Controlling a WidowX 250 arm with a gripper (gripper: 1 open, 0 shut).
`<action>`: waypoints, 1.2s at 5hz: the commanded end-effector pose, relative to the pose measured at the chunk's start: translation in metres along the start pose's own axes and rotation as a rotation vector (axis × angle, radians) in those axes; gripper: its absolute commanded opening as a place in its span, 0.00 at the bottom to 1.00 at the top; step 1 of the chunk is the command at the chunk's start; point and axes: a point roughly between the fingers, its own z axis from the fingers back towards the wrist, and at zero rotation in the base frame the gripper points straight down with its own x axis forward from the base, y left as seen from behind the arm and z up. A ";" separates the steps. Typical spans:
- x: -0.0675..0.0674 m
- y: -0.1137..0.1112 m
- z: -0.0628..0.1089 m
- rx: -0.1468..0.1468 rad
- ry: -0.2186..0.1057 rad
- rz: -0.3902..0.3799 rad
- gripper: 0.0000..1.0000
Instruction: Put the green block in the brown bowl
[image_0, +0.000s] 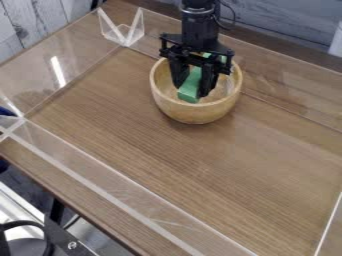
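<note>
wooden worktop (174, 180), clear walls around | brown bowl (195, 106) at far middle | pincer (197, 78) pointing down into bowl, clenched on green block (191, 89)

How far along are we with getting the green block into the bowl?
Done: the block has been picked up and carried over the bowl. In hand: the gripper is shut on it, pointing down inside the rim. Left: open the jaws so the block drops in, then lift clear.
</note>
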 end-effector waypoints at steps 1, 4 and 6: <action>0.005 0.003 0.013 0.008 -0.045 0.003 0.00; 0.008 0.004 0.008 0.013 -0.027 0.005 0.00; 0.008 0.004 0.008 0.014 -0.019 0.007 0.00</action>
